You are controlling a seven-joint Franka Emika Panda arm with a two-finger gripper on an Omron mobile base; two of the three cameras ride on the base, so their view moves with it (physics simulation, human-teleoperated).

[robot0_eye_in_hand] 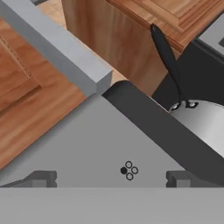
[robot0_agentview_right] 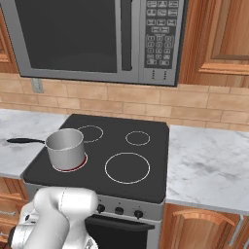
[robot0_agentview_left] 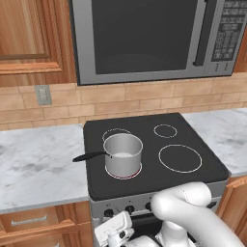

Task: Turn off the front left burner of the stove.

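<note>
Stove (robot0_agentview_left: pixel 193 181): black glass cooktop, long axis 9-to-3 between marble counters (robot0_agentview_left: pixel 38 164). Front left burner (robot0_agentview_left: pixel 124 173) glows red at 7 o'clock on the glass, under a steel pot (robot0_agentview_left: pixel 123 154) whose handle points to 9. Microwave (robot0_agentview_left: pixel 144 38) at 12. Gripper (robot0_eye_in_hand: pixel 111 177): jaws wide, empty, at the steel front panel.

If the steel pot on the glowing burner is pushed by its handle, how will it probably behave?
The steel pot would probably slide easily, since it stands on the smooth black glass of the stove. Its long black handle sticks out to one side, so a push there would likely turn it. It looks about as wide as it is tall, so tipping seems unlikely.
</note>
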